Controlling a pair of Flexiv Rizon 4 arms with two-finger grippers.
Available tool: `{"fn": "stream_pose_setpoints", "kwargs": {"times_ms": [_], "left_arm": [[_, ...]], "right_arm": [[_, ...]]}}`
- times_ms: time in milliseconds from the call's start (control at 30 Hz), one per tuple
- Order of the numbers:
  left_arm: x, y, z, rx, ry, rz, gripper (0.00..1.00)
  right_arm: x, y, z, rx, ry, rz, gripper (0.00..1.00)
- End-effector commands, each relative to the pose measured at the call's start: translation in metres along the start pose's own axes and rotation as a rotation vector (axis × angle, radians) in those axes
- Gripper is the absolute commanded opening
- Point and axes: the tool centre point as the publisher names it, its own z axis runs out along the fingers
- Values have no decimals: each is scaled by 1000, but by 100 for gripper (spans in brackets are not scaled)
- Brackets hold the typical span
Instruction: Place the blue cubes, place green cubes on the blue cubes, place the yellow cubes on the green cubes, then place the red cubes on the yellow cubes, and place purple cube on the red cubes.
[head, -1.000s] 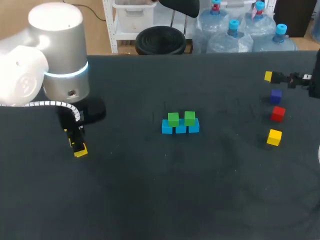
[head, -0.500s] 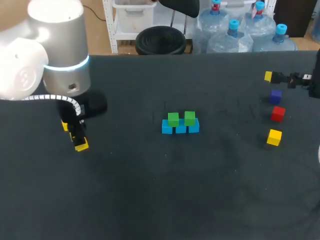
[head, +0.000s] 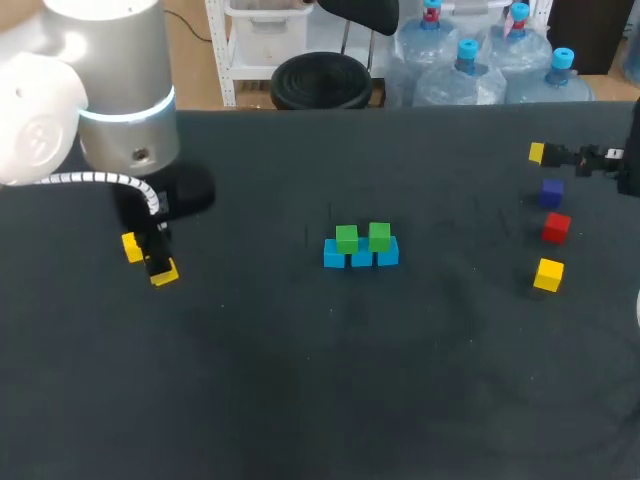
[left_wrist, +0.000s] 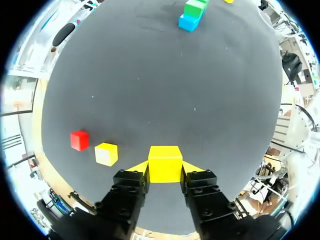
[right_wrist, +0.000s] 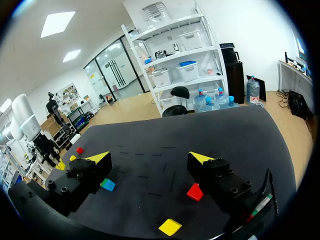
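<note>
Gripping a small yellow cube (left_wrist: 165, 161): left gripper (left_wrist: 165, 170) is closed on it, both yellow tips pressed to its sides, cube right at the fingertips. Position is well to the left of the row of blue cubes (head: 361, 258), which carries two green cubes (head: 347, 238). Right gripper (right_wrist: 150, 160) is spread wide and holds nothing, far right of the blue row. Near it lie a purple cube (head: 551, 190), a red cube (head: 556, 227) and a second yellow cube (head: 548, 273).
</note>
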Motion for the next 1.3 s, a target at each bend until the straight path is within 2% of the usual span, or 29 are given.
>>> {"fn": "stream_pose_setpoints", "kwargs": {"times_ms": [33, 1300], "left_arm": [[0, -2, -11, -17, -6, 8, 0], [-2, -1, -16, -25, -14, 8, 0]], "right_arm": [[0, 0, -1, -2, 2, 1, 100], [0, 0, -1, -2, 2, 1, 100]]}}
